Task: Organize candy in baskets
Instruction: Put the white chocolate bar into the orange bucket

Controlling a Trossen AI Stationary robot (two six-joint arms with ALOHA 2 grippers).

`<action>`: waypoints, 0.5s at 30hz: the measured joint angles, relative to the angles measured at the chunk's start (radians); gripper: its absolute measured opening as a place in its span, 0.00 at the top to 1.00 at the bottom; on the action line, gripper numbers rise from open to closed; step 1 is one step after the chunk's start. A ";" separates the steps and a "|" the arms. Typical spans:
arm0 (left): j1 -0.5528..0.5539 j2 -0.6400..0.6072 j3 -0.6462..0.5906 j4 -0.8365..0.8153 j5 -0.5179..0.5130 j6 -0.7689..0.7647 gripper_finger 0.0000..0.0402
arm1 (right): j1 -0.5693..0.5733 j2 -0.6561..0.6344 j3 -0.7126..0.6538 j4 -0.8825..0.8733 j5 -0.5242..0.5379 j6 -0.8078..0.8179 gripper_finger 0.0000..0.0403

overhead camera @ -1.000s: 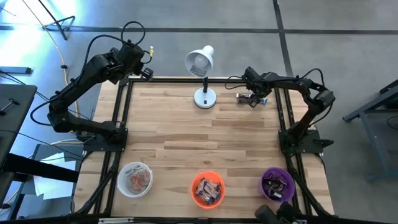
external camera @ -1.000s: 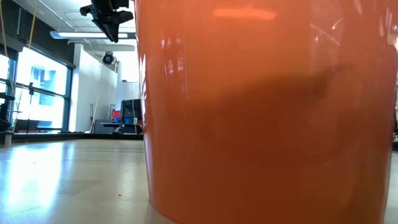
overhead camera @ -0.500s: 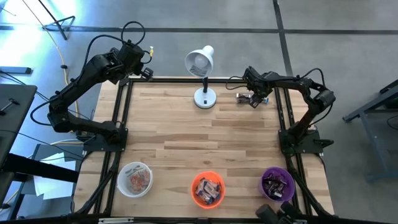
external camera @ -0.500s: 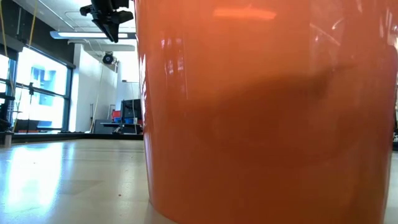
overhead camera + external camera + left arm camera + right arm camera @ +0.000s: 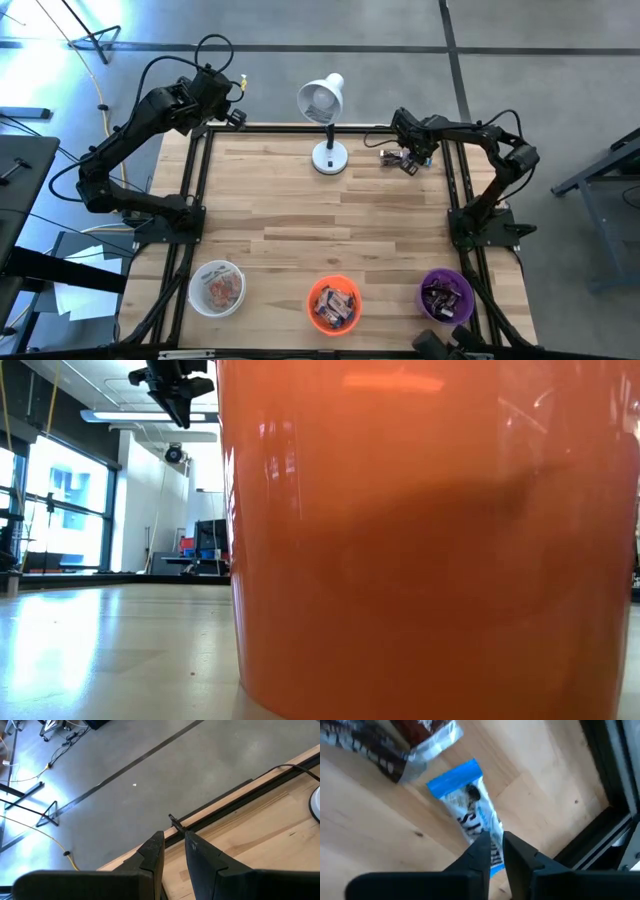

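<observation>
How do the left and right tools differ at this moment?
The right tool is down over the table, nearly shut just over a blue candy; the left tool holds nothing. The left hangs past the table's far-left edge; the right works at the far-right corner. Both tools' fingers are nearly together.

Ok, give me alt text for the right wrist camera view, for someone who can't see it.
The right gripper is nearly shut just over the end of a blue-wrapped candy lying on the wooden table. A dark brown and silver candy lies just beyond it, away from the table's black edge rail.
</observation>
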 joint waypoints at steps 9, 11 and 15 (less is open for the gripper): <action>0.000 0.000 0.000 -0.002 0.000 0.000 0.84 | 0.001 0.000 0.000 -0.038 -0.165 0.019 0.69; 0.000 0.000 0.000 -0.002 0.000 0.000 0.84 | 0.001 0.000 0.000 -0.032 -0.164 0.013 0.65; 0.000 0.000 0.000 -0.002 0.000 0.000 0.84 | 0.000 0.000 0.000 -0.004 -0.146 -0.050 0.61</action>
